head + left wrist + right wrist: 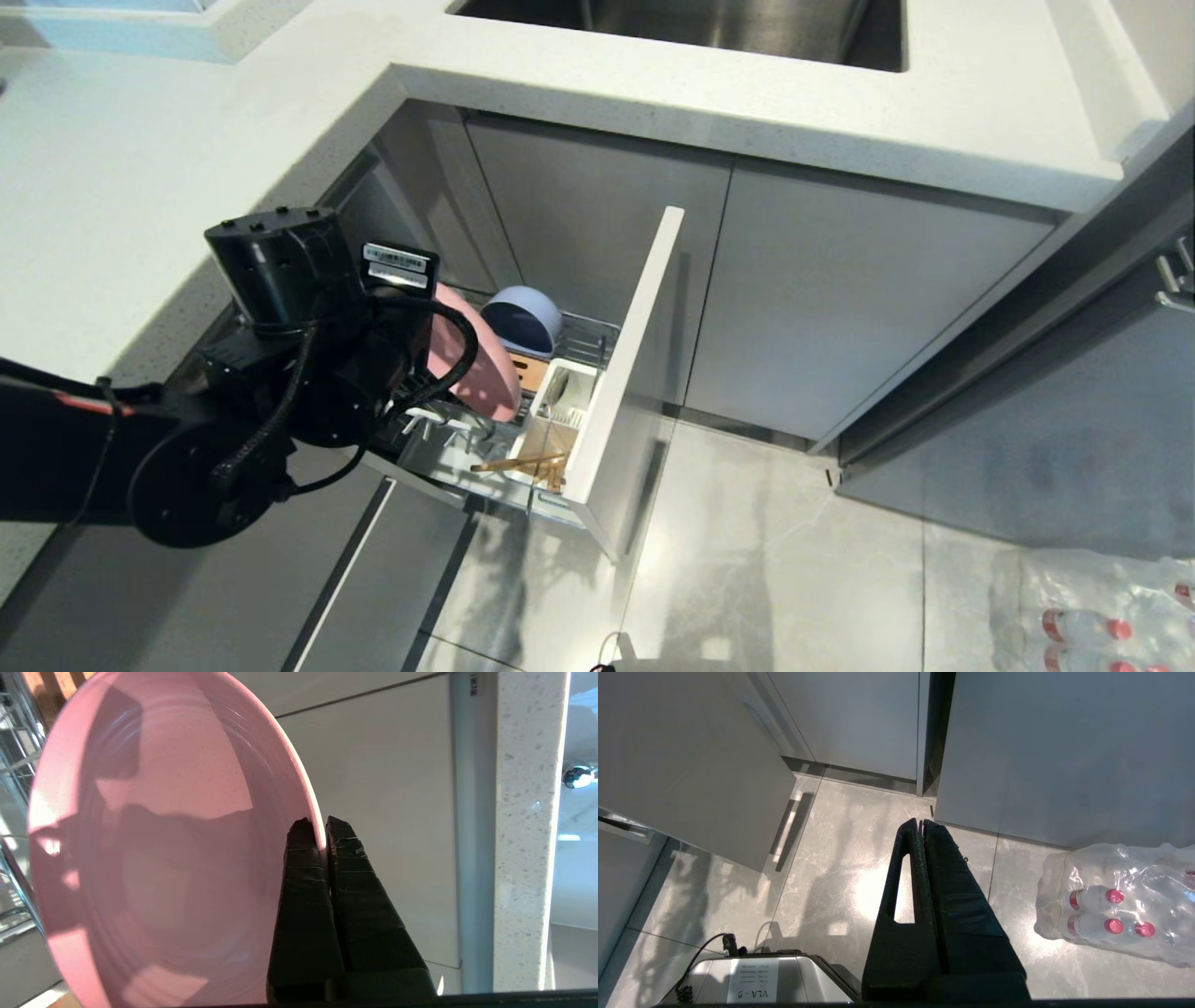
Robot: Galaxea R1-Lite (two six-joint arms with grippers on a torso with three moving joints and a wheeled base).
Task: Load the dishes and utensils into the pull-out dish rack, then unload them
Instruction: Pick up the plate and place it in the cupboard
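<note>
The pull-out dish rack [627, 373] stands pulled out from under the counter. My left gripper [322, 823] is shut on the rim of the salmon-pink plate [163, 858], one finger on each face. The plate [487, 369] stands on edge, tilted, over the chrome wire basket [597, 338]; I cannot tell whether it rests there. Behind it the blue-grey bowl [523, 317] sits on its side in the basket. The wooden chopsticks [519, 461] lie at the white cutlery holder [571, 397]. I cannot make out the spoon. My right gripper [920, 822] hangs shut and empty over the floor.
A white countertop [840, 103] with a steel sink [700, 28] overhangs the rack. A double-door grey cabinet [840, 308] is to its right. A wrapped pack of water bottles [1111, 905] lies on the floor tiles, and my base [752, 980] is below the right arm.
</note>
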